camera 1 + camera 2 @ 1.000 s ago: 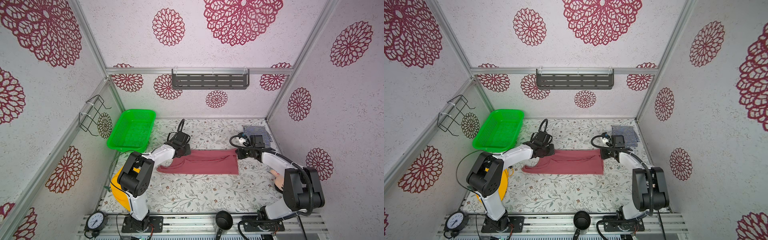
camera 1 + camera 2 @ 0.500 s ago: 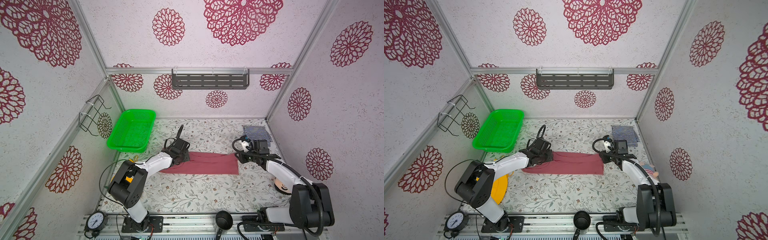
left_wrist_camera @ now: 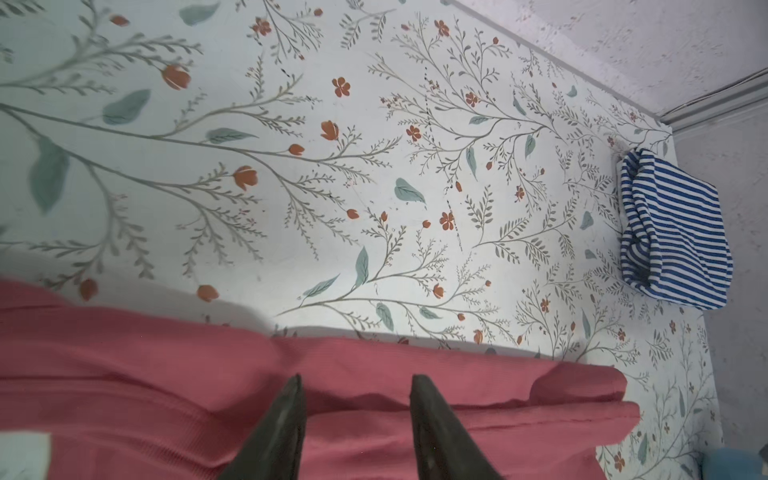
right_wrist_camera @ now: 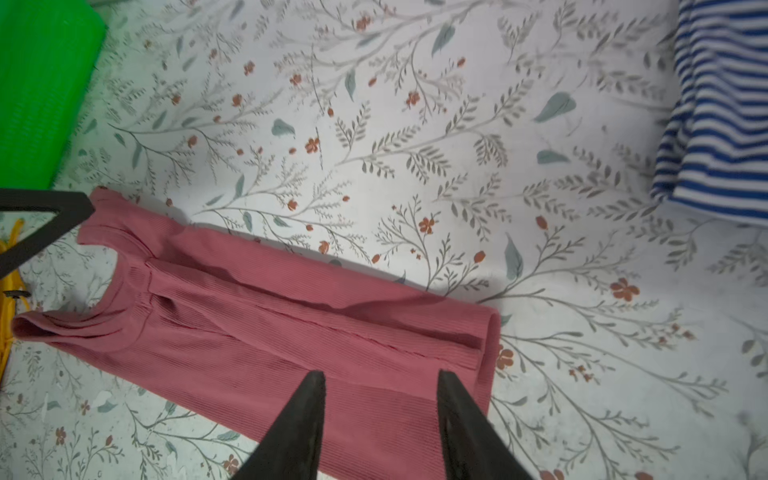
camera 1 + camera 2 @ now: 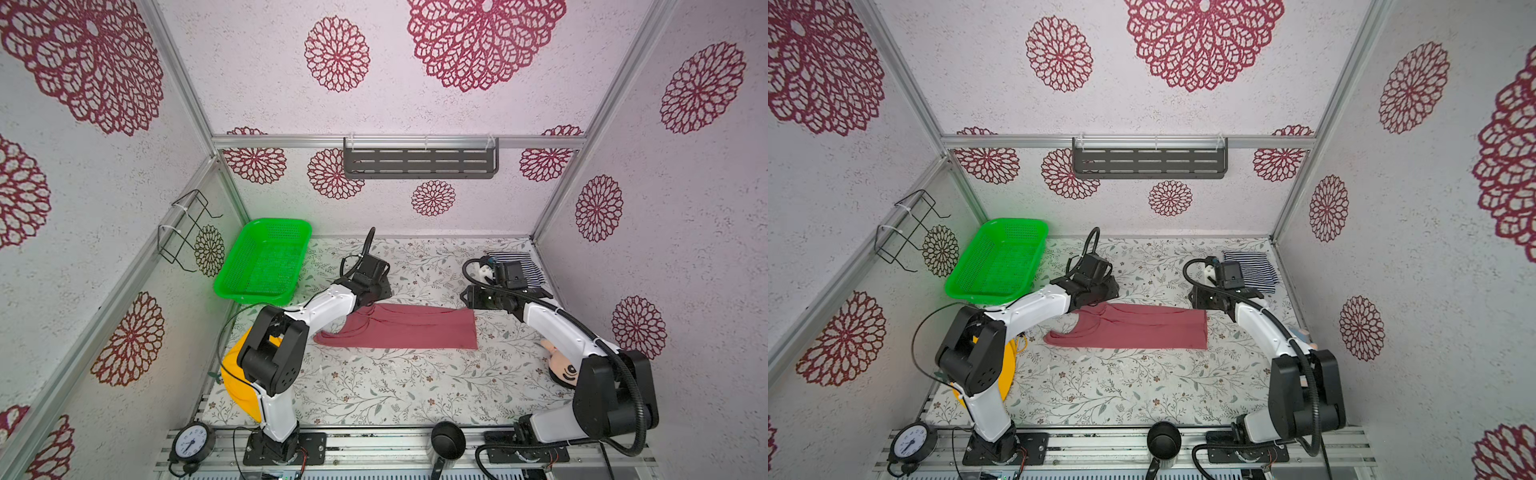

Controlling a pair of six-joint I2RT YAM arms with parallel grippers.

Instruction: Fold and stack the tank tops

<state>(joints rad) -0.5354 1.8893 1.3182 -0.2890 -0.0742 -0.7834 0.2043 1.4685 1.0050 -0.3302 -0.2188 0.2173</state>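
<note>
The rose-red tank top (image 5: pixel 407 332) (image 5: pixel 1133 330) lies flat mid-table as a long narrow band, its long sides folded in, straps to the left. My left gripper (image 5: pixel 380 291) (image 3: pixel 355 376) is open over its strap end (image 3: pixel 166 374), nothing between the fingers. My right gripper (image 5: pixel 467 297) (image 4: pixel 380 372) is open over the hem end (image 4: pixel 270 332), also holding nothing. The striped tank top (image 5: pixel 528 268) (image 5: pixel 1252 268) (image 3: pixel 673 232) (image 4: pixel 723 104) sits folded in the far right corner, behind the right wrist.
A green basket (image 5: pixel 266 262) stands at the far left. A yellow hat (image 5: pixel 237 386) lies under the left arm's base. A pink doll-like thing (image 5: pixel 555 353) rests by the right wall. A black ladle (image 5: pixel 446 438) and a clock (image 5: pixel 193 436) sit on the front rail.
Both grippers were shut at the red top's far edge and have now opened and let it go. The top lies as a narrower band than before.
</note>
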